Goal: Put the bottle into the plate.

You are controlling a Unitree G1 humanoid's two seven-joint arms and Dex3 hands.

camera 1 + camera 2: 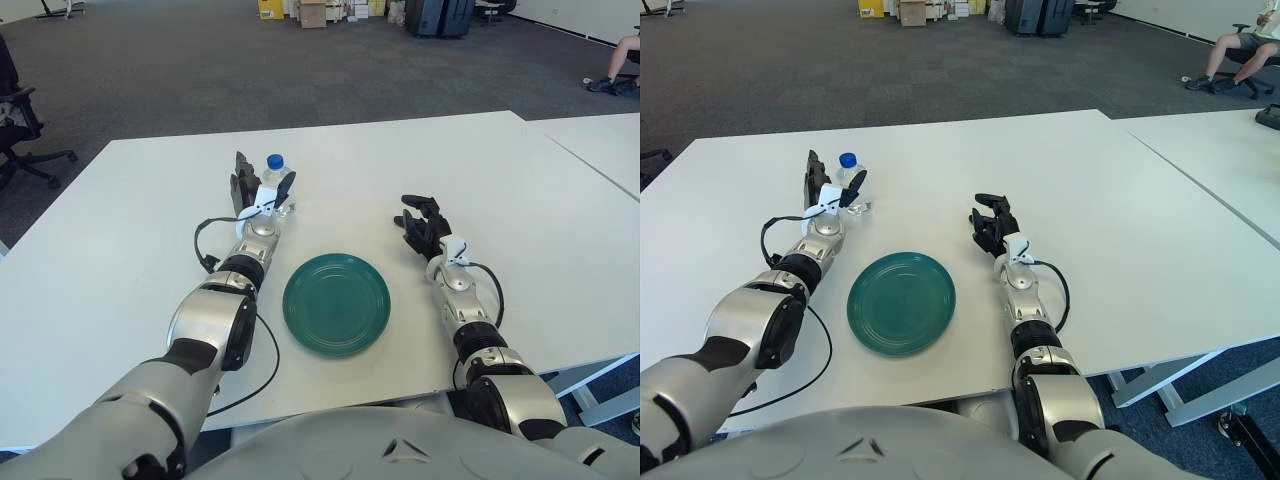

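Note:
A small clear bottle [276, 178] with a blue cap stands upright on the white table [400, 160], behind and left of the green plate [336, 303]. My left hand [263, 190] reaches up to the bottle. Its fingers [240, 182] stand to the bottle's left and its thumb [287, 186] to the right. The hand is open, and the bottle sits in the gap without being clasped. The plate has nothing on it. My right hand [420, 224] shows to the right of the plate, fingers relaxed and holding nothing.
A second white table [600, 140] adjoins on the right with a narrow gap between. An office chair [20, 125] stands off the table's left side. Boxes and cases line the far end of the room, and a seated person's legs [618, 60] show at the far right.

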